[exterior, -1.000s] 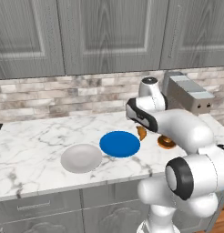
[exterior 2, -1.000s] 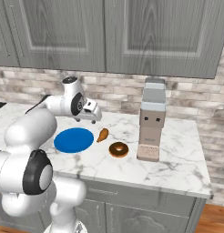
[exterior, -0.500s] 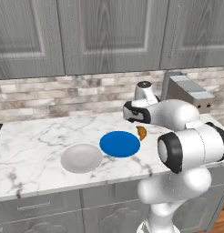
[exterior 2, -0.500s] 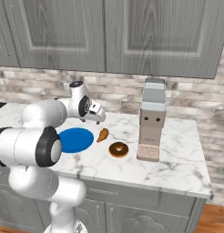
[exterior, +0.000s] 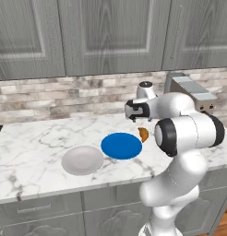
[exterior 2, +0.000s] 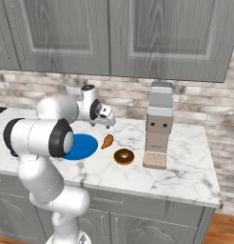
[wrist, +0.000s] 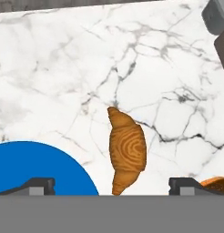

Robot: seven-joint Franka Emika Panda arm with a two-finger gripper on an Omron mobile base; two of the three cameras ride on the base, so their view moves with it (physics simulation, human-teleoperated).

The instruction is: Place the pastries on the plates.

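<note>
the white marble counter (exterior: 37, 138) with grey veining runs under grey cabinet doors and a rough stone-brick backsplash. a tall grey boxy appliance (exterior 2: 158, 125) stands upright toward the right of the counter. the flat round blue plate (exterior: 121, 145) lies bare, and the pale grey-white plate (exterior: 82, 160) with its shallow rim sits just beside it, also bare. the gripper (wrist: 111, 185) hovers above the counter with its fingers spread wide, holding nothing. the orange-brown crescent croissant (wrist: 126, 149), ridged like wood grain, lies on the marble just beside the blue plate, between the fingertips in the hand view. the dark-glazed ring doughnut (exterior 2: 123, 156) rests near it, between croissant and appliance.
</note>
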